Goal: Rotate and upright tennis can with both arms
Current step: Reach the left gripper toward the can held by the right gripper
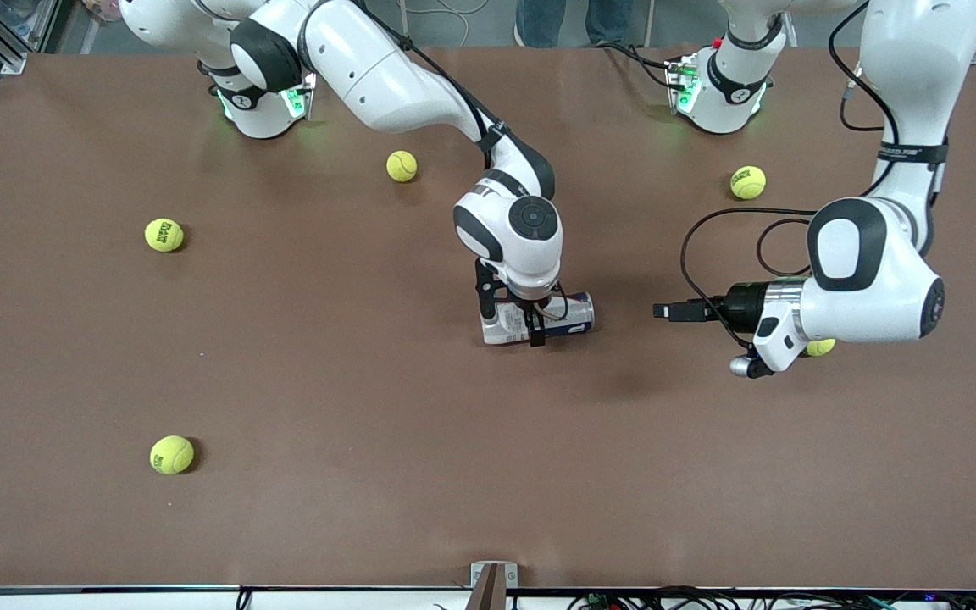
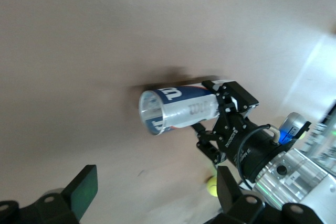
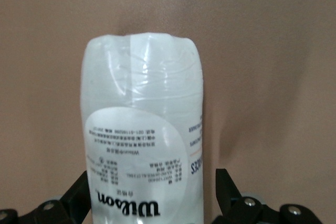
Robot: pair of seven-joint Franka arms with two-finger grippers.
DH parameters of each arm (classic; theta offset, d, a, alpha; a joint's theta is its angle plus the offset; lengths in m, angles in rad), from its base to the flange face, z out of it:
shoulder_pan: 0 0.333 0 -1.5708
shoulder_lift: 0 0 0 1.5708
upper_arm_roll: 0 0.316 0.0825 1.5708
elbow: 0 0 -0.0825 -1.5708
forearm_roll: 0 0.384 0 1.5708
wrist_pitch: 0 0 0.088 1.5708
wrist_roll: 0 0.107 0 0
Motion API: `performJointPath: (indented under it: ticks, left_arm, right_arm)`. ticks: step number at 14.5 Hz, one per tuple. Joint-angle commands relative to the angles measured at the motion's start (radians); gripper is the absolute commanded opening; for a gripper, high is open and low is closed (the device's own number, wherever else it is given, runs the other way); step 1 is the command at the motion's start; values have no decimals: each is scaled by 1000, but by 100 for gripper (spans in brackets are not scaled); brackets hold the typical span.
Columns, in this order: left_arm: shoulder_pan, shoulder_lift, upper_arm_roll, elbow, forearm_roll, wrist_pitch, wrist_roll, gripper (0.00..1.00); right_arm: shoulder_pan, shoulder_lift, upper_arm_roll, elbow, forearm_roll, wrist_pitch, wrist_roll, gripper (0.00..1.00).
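Note:
The tennis can (image 1: 568,316) is a clear tube with a white and navy label. It lies on its side on the brown table (image 1: 327,381), near the middle. My right gripper (image 1: 512,315) is down over it, open, with one finger on each side of the can (image 3: 142,129); a narrow gap shows beside one finger (image 3: 224,187). My left gripper (image 1: 662,311) hangs tilted well above the table toward the left arm's end, open and empty, pointing at the can's clear end (image 2: 155,113).
Several yellow tennis balls lie loose on the table: one near the right arm's base (image 1: 402,166), one near the left arm's base (image 1: 747,182), one under the left wrist (image 1: 822,346), and two toward the right arm's end (image 1: 164,235) (image 1: 171,454).

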Motion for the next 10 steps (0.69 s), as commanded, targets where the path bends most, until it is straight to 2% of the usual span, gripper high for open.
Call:
performJointPath:
  ticks: [1, 3, 6, 8, 10]
  left_arm:
    - [0, -42, -2, -146, -215, 80, 191, 100]
    - [-5, -21, -2, -199, -361, 98, 334, 100]
    - [-14, 41, -3, -229, -507, 101, 458, 100]
    - [-20, 82, -20, -246, -619, 104, 555, 100]
    - [-47, 111, -37, -260, -709, 159, 627, 100]
  right_arm:
    - [5, -20, -4, 53, -9, -90, 23, 100]
    - [4, -45, 0, 73, -6, -138, 23, 100]
    - [-5, -107, 7, 74, 1, -214, 14, 100]
    - [-33, -144, 10, 74, 7, -262, -58, 100]
    - [-79, -177, 8, 74, 10, -346, -210, 100]
